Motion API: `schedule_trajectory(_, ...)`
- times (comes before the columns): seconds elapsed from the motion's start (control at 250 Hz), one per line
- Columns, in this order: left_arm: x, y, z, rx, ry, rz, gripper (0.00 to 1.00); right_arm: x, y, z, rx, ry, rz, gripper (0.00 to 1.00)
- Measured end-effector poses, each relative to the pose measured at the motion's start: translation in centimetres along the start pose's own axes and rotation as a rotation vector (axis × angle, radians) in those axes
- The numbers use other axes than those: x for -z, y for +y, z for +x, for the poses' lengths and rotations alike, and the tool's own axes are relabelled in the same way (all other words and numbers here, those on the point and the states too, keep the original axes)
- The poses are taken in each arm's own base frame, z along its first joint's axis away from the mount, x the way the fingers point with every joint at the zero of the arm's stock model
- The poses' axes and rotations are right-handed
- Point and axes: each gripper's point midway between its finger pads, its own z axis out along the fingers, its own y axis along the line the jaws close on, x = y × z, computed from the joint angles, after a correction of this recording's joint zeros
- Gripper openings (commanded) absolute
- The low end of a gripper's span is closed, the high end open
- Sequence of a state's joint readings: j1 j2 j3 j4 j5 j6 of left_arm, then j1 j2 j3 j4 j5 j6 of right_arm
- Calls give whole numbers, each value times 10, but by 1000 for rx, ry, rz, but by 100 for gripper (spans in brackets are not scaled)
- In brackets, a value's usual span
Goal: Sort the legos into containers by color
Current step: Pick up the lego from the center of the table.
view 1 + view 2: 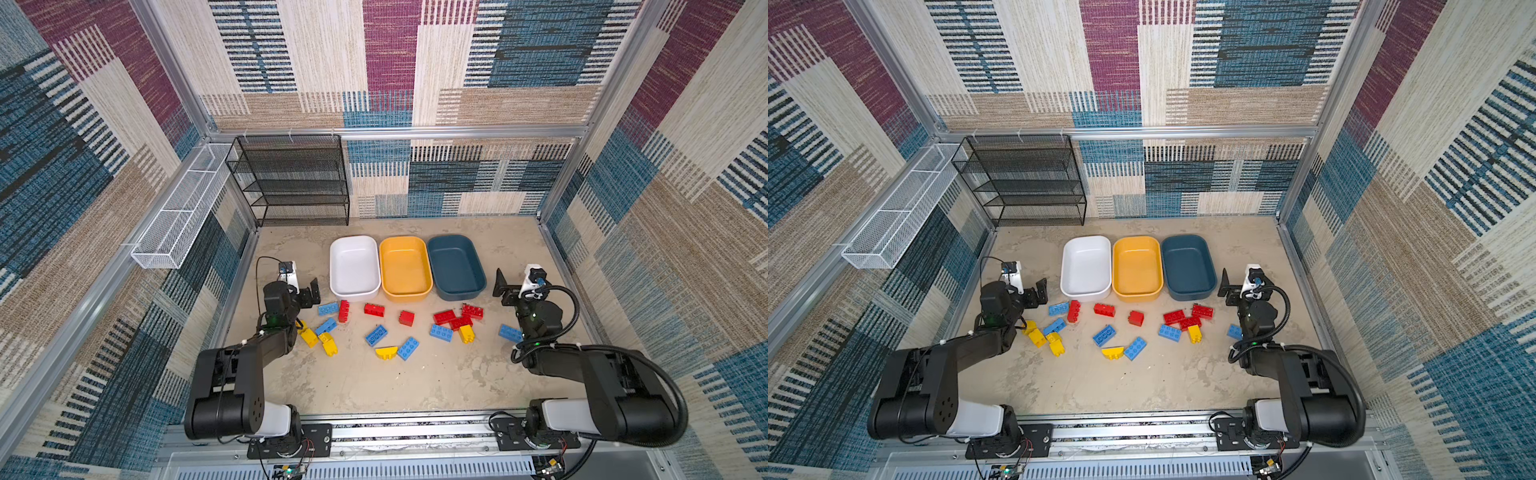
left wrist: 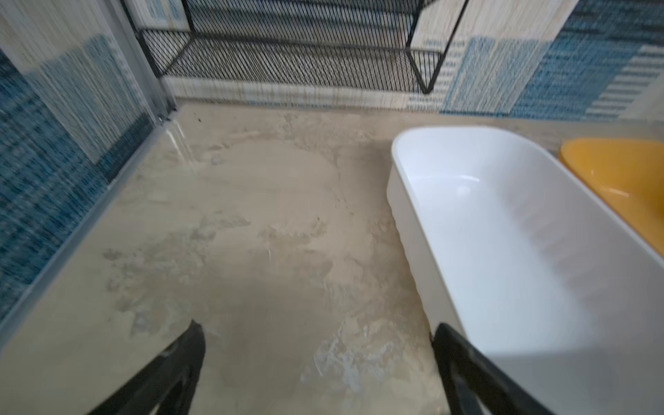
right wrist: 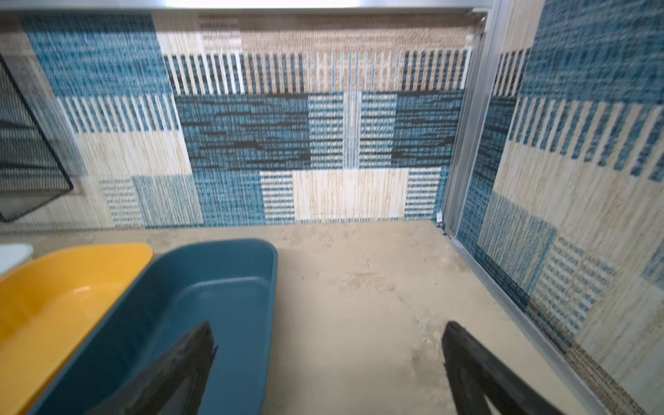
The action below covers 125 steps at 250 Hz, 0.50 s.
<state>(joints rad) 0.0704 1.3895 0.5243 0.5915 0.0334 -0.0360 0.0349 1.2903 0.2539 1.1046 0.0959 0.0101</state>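
Overhead, the three containers stand in a row at the middle of the table point(image 1: 374, 386), each with its long axis running away from the robot's base. The white tub point(image 1: 354, 266) is on the left, the yellow-orange tub point(image 1: 405, 266) in the centre and the teal tub point(image 1: 455, 264) on the right, all set just beside one another. All the legos lie loose on the table in a band on the near side of the tubs, between the two arms. A red brick point(image 1: 343, 311) near the white tub points front to back, and a blue brick point(image 1: 328, 308) lies crosswise just beside it. A red cluster point(image 1: 460, 322) of three bricks sits in front of the teal tub. A slanted blue brick point(image 1: 408, 348) lies just beside a yellow arched brick point(image 1: 386, 353), whose long axis runs crosswise. A lone blue brick point(image 1: 510, 333) lies partly hidden by the right arm. The left gripper point(image 2: 316, 325) hangs just beside the white tub's near left corner, its jaws spread wide with only bare table between them. The right gripper point(image 3: 328, 323), equally wide and holding nothing, hangs by the teal tub's near right corner. A black mesh rack point(image 1: 291, 178) and a white wire basket point(image 1: 183, 208) stand at the far left.
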Motion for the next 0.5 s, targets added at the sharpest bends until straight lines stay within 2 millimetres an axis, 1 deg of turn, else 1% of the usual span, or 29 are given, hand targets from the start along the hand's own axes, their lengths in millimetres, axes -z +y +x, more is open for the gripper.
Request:
schedule_trajectory(0.008,1,1,-6,5,-7,-7,99,0,0,-3,-5,-5,2,100)
schedule_trajectory(0.072,9,6,-36,44,-24,-49,99,2,7,-23,-56,-30,-11,100)
schedule_trajectory(0.116,17,6,-56,73,-41,-54,99,2,12,-32,-87,-32,-22,100)
schedule_trajectory(0.168,28,4,-75,123,-53,-51,99,-2,25,-43,-115,-13,-54,100)
schedule_trajectory(0.22,40,-2,-87,175,-48,-33,99,-5,40,-51,-138,12,-90,100)
schedule_trajectory(0.276,52,-9,-93,226,-26,-6,99,-6,54,-55,-155,53,-124,100)
schedule_trajectory(0.356,70,-23,-92,293,19,43,99,-2,73,-52,-166,135,-168,100)
schedule_trajectory(0.416,84,-34,-85,324,66,77,99,4,88,-46,-168,208,-202,100)
schedule_trajectory(0.5,104,-49,-68,334,151,119,98,17,108,-33,-162,308,-249,100)
